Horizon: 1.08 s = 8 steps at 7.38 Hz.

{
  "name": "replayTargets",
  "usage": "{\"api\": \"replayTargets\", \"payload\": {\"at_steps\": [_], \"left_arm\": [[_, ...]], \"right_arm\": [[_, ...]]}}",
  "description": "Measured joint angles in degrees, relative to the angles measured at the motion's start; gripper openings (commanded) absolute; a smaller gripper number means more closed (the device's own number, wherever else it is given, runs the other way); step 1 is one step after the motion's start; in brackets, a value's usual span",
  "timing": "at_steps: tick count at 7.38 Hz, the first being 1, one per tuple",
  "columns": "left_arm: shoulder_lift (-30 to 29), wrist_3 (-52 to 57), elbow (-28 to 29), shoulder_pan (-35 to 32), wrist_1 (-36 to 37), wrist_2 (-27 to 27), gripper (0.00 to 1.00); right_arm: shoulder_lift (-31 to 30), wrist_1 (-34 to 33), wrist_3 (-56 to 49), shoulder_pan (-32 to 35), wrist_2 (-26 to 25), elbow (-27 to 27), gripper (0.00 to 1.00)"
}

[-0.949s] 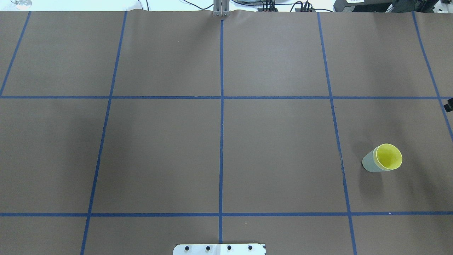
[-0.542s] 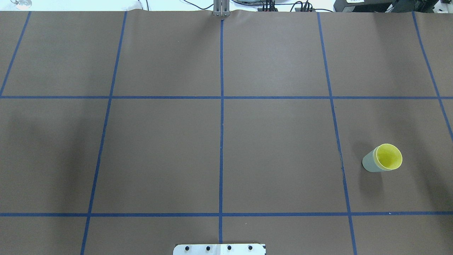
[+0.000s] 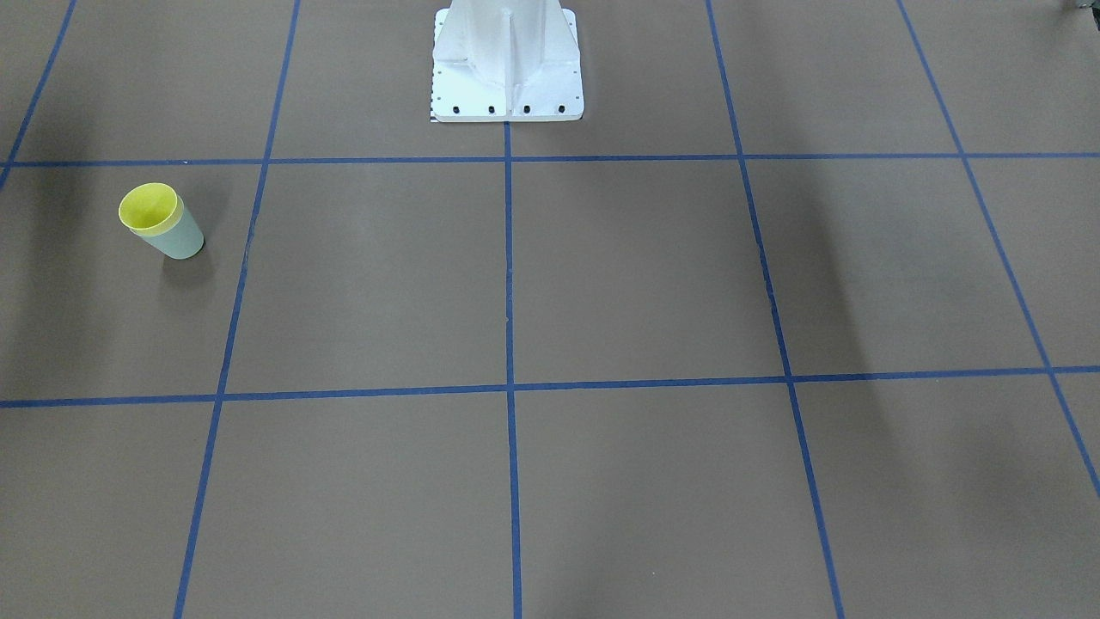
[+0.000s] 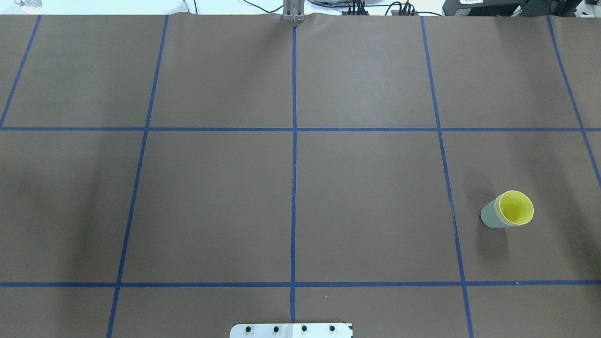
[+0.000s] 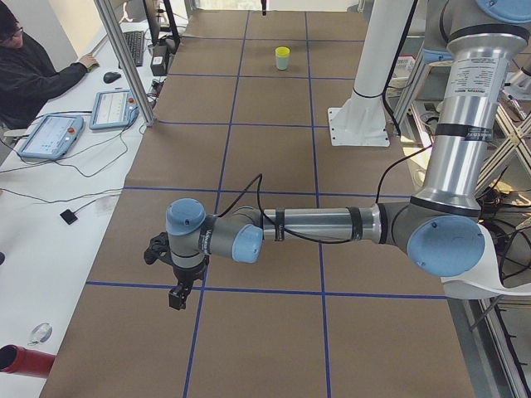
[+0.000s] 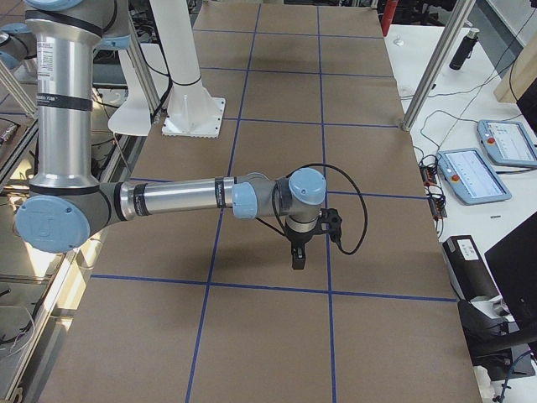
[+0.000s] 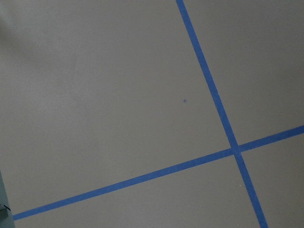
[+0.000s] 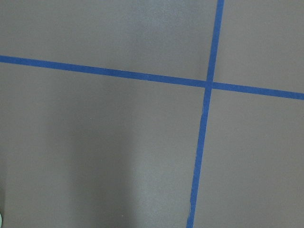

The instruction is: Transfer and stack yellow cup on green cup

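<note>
At 6 o'clock in the overhead view, the base plate (image 4: 291, 330) meets the near edge. At 3 o'clock the yellow cup (image 4: 515, 207) sits nested upright in the green cup (image 4: 489, 217), with bare brown surface (image 4: 366, 202) all round. The left arm (image 5: 315, 224) and right arm (image 6: 176, 197) reach over the surface's ends; I cannot tell whether their jaws are apart.

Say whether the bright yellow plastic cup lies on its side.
No, the yellow cup stands upright, nested in the pale green plastic cup.
</note>
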Motion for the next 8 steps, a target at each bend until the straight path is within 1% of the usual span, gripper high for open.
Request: {"api": "replayTargets", "payload": {"at_steps": [2, 3, 4, 5, 8], "left_arm": [[0.70, -1.40, -4.70, -0.11, 5.74, -0.14, 1.00], [2.37, -1.99, -7.50, -0.17, 8.10, -1.23, 1.00], [4.08, -2.31, -9.63, -0.23, 9.27, -3.48, 1.00], [5.17, -2.44, -10.58, -0.27, 9.80, -5.58, 1.00], [6.52, -2.49, -11.19, -0.92, 10.12, -8.32, 1.00]], "right_arm": [[0.20, -0.10, -0.02, 2.32, 1.21, -2.15, 1.00], [0.28, -0.07, -0.04, 3.32, 2.44, -3.46, 1.00], [0.31, -0.05, -0.09, 4.16, 3.20, -4.32, 1.00], [0.40, -0.06, -0.12, 5.13, 3.70, -4.56, 1.00], [0.61, 0.08, -0.09, 6.78, 6.65, -4.19, 1.00]]}}
